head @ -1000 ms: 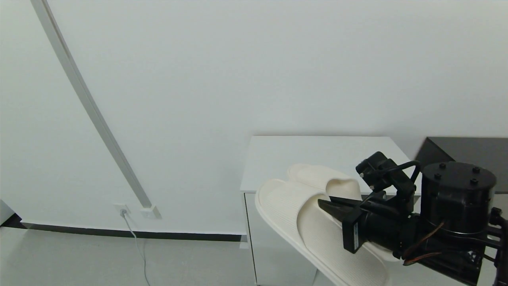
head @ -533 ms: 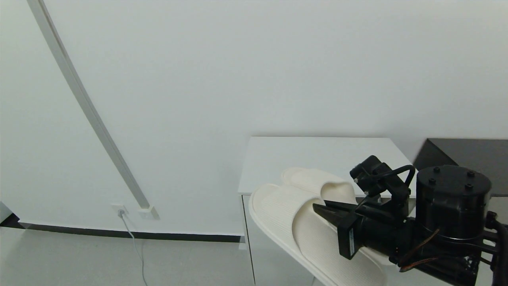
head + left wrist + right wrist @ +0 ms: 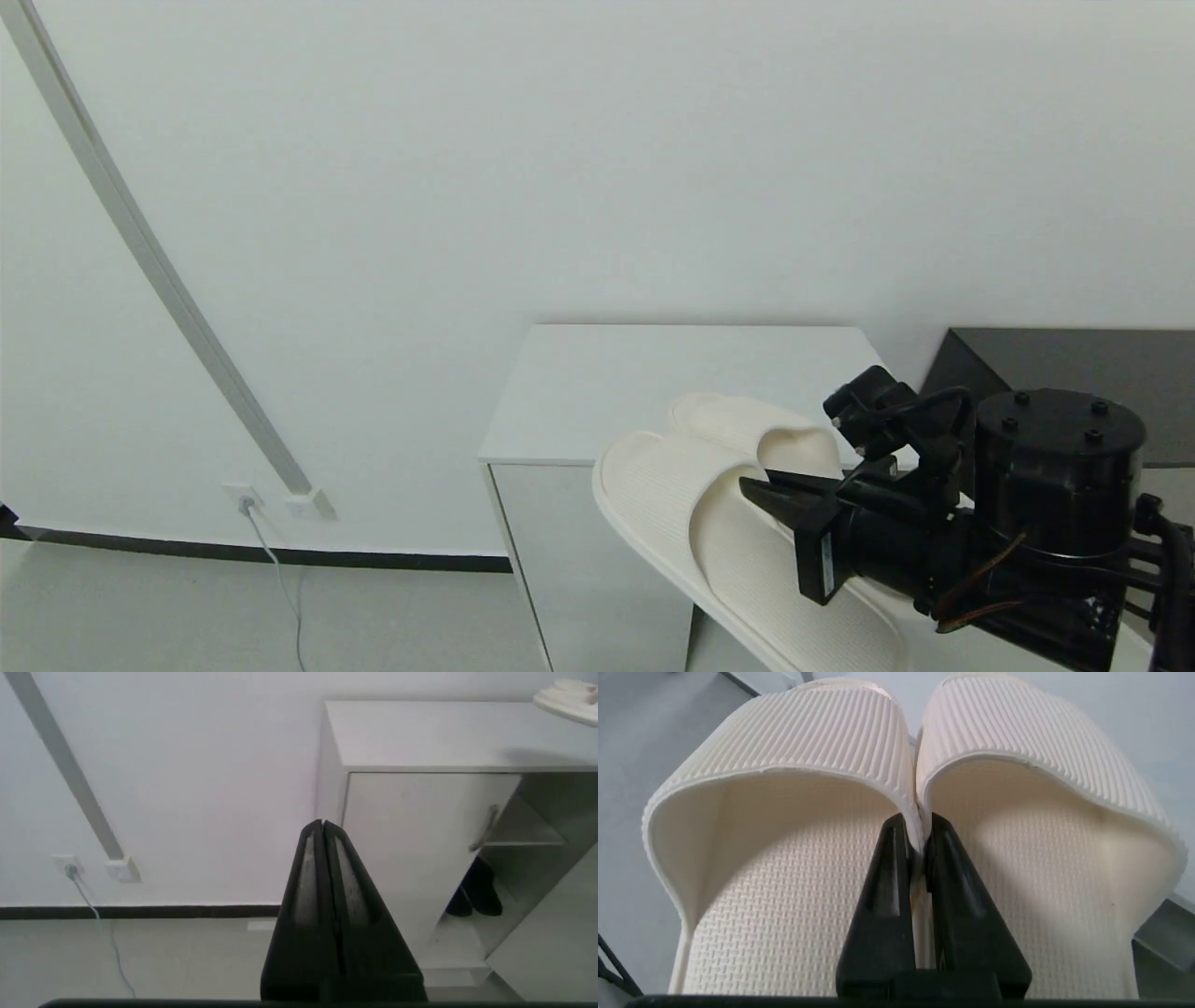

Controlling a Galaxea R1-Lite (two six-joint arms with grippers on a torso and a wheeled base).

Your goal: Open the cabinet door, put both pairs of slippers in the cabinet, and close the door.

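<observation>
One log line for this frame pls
right hand: shut on slippers, held in front of cabinet | left hand: shut, empty | cabinet: open, dark shoes inside

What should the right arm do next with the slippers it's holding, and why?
Probably lower the right gripper toward the open compartment of the white cabinet. Its jaws are shut on the cream ribbed foam slippers, held high near the cabinet top, and the left wrist view shows a shelf inside, so they can likely go straight in.
</observation>
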